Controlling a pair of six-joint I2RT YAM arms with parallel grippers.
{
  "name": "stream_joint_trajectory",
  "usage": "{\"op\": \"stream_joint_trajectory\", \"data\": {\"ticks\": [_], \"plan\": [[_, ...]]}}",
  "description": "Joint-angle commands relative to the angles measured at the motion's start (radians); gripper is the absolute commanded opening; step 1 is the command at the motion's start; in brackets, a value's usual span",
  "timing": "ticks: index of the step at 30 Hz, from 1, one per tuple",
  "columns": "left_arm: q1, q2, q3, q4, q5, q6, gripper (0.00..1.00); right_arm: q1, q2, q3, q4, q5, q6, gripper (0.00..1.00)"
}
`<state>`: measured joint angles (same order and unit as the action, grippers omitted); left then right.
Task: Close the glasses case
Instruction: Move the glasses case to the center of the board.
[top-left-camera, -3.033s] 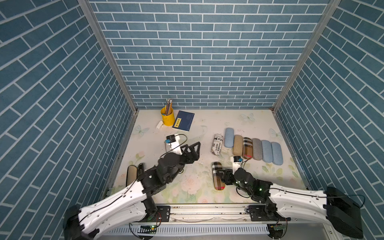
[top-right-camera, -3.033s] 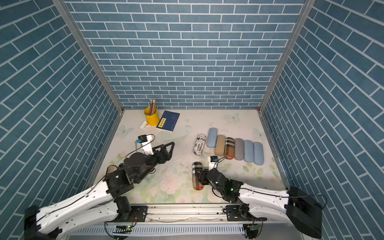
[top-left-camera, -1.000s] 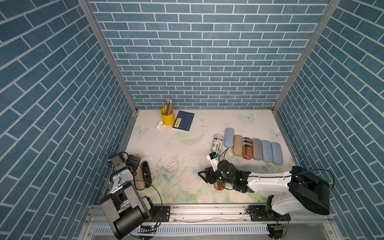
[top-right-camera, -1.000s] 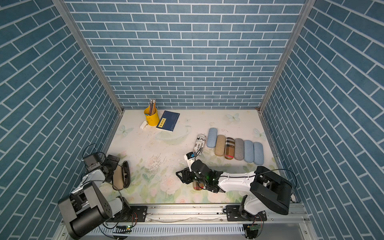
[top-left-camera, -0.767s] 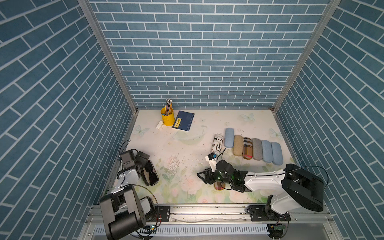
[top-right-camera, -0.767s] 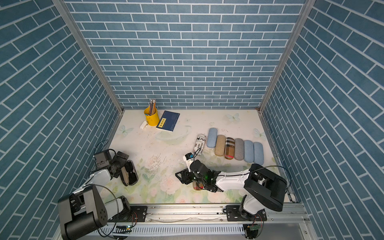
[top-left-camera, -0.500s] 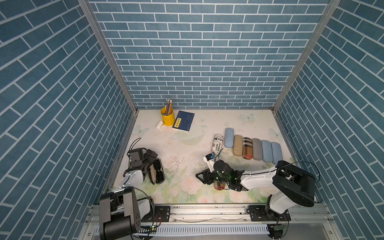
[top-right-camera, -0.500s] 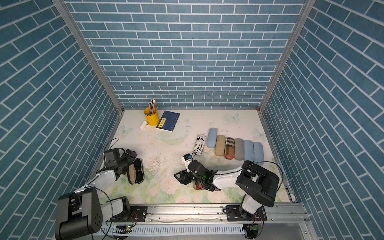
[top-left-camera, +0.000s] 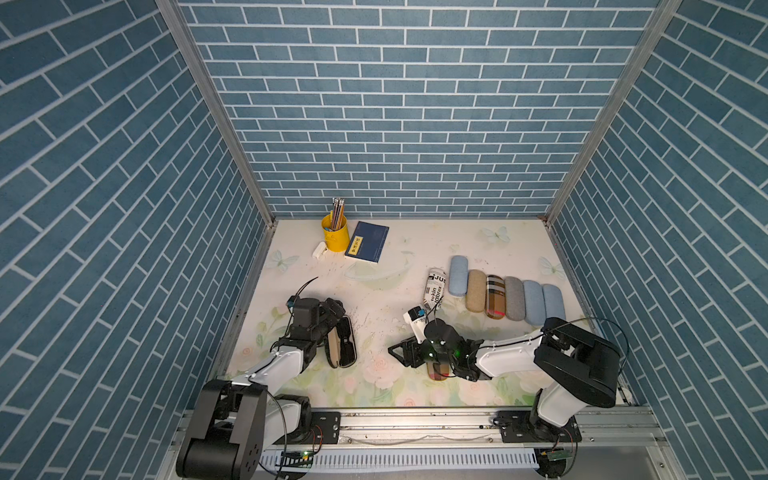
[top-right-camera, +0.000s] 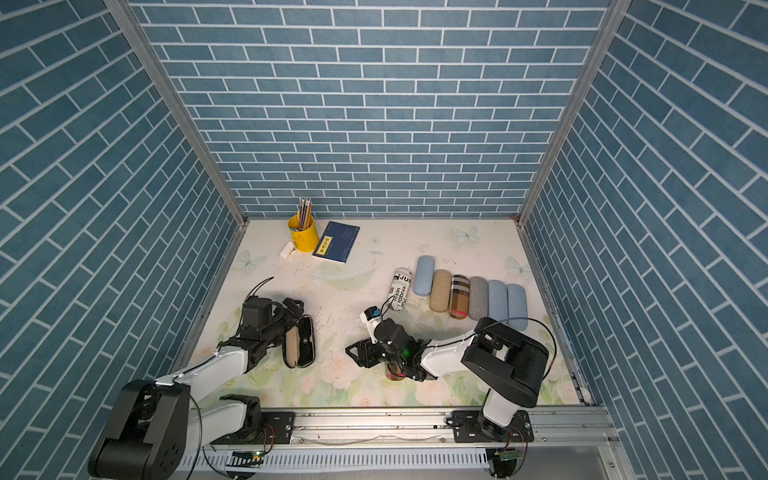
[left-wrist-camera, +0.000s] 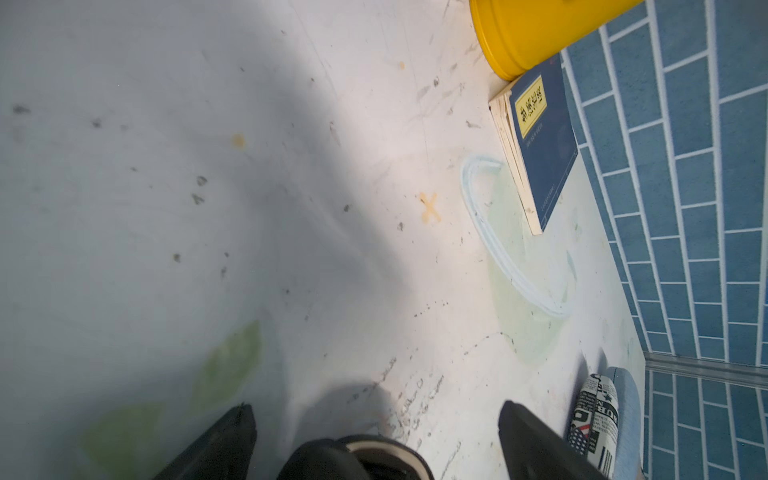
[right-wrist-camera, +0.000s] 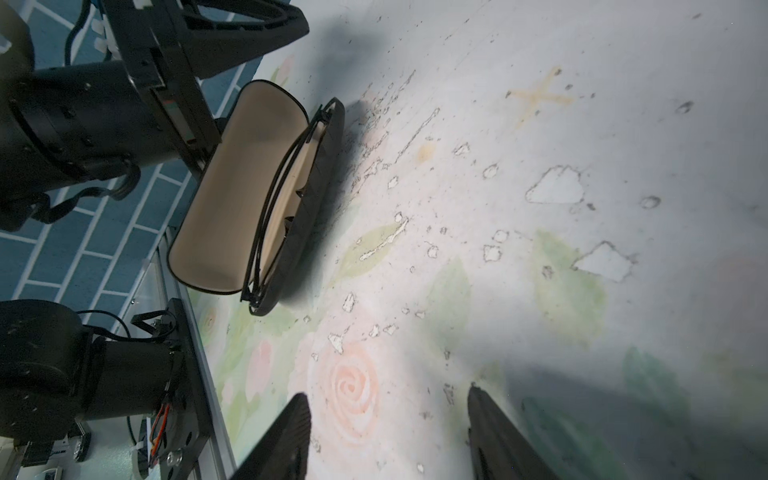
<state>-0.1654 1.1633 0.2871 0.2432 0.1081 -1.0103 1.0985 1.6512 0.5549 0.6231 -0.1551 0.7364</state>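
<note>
**Item:** glasses case, black shell, cream lining, lying open at lower left of frame in both top views. Specs sit in one half, frame at rim level.

**Tools:** left gripper at case's upper end, jaws wide apart, nothing clamped. Wrist view shows case end btwn its fingers. Right gripper, bottom centre, jaws apart, empty, over mat.

**Risks, as we judge:** pushing lid w/o bracing may slide case. Specs riding high could jam lid.

**Writing:** newsprint case reads "JUS", rest partial. Blue book has yellow label, illegible to us.
</note>
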Motion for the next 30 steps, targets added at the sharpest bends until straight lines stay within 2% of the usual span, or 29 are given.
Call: {"op": "stream_joint_trajectory", "data": {"ticks": [1, 8, 20, 26, 30], "plan": [[-0.101, 0.010, -0.040, -0.114, -0.043, -0.088, 0.97, -0.005, 0.012, 0.015, 0.010, -0.006, 0.024, 0.59], [-0.267, 0.113, 0.018, -0.077, -0.105, -0.121, 0.97, -0.005, 0.002, 0.021, -0.018, 0.003, 0.026, 0.59], [-0.462, 0.320, 0.172, -0.001, -0.104, -0.127, 0.98, -0.007, -0.078, 0.001, -0.126, 0.113, 0.032, 0.58], [-0.526, 0.343, 0.196, 0.011, -0.102, -0.159, 0.97, -0.012, -0.097, 0.011, -0.219, 0.183, 0.038, 0.55], [-0.534, 0.290, 0.163, 0.016, -0.108, -0.172, 0.97, -0.020, -0.094, 0.019, -0.255, 0.212, 0.041, 0.50]]}}
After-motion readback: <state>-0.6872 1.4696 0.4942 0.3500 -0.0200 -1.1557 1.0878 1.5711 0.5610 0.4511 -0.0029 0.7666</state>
